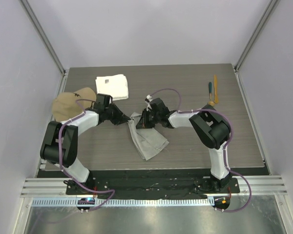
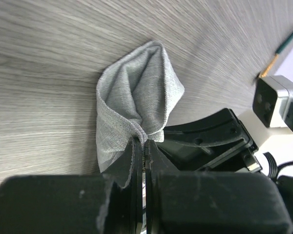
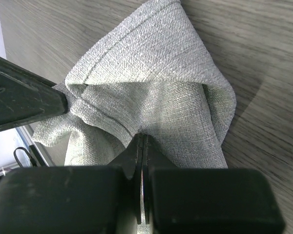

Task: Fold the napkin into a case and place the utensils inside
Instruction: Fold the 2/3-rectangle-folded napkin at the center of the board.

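Both arms are meeting over the middle of the table [image 1: 185, 148], each pinching the grey napkin [image 1: 147, 139] at its far end. The left gripper [image 2: 141, 142] is clamping tight on a bunched corner. The right gripper [image 3: 141, 139] is biting a folded hem just beside it, jaws fully together on the cloth. The rest of the napkin is lying as a loose, rumpled strip running towards the near right, not yet folded tidily.

I'm worrying about how close those two grips are sitting. The fingers could be knocking together, or pulls in different directions could be dragging the thin cloth out of one pinch and spilling the folds open. The right arm [image 1: 212, 127] is also bending near the utensils [image 1: 212, 88] at the far right, hiding part of the wooden spoon [image 1: 211, 103], so a wide swing could be scattering them.

As for writing, the white towel [image 1: 112, 87] at the far left is carrying a small grey tag [image 1: 107, 81], too small to read. Nothing else is showing lettering.
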`<state>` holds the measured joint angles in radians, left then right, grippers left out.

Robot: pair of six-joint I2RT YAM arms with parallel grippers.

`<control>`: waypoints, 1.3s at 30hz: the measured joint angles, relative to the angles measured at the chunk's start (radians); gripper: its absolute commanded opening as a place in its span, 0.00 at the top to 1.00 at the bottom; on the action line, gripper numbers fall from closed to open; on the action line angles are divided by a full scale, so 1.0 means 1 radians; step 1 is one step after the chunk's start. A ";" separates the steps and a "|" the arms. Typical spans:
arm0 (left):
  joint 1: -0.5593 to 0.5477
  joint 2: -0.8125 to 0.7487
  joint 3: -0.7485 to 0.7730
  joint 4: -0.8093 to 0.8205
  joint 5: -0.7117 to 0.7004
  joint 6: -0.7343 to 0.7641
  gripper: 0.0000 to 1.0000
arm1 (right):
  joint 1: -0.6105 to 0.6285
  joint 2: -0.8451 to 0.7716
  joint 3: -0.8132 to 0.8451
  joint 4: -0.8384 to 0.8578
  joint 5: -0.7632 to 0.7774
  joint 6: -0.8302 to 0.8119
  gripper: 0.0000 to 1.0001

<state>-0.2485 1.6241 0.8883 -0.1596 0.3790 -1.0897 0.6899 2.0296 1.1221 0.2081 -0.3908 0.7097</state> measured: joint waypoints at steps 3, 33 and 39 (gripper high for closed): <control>0.002 0.000 0.003 -0.023 -0.016 0.006 1.00 | 0.000 0.000 0.019 -0.034 0.000 -0.026 0.99; 0.048 -0.032 -0.034 -0.151 -0.091 0.175 1.00 | -0.009 0.089 0.375 -0.375 -0.051 -0.259 0.99; 0.048 -0.032 -0.034 -0.145 -0.078 0.178 1.00 | 0.009 0.126 0.373 -0.332 -0.047 -0.238 0.99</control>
<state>-0.2005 1.5921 0.8547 -0.3046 0.3012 -0.9115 0.6991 2.1555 1.4948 -0.1234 -0.4381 0.4721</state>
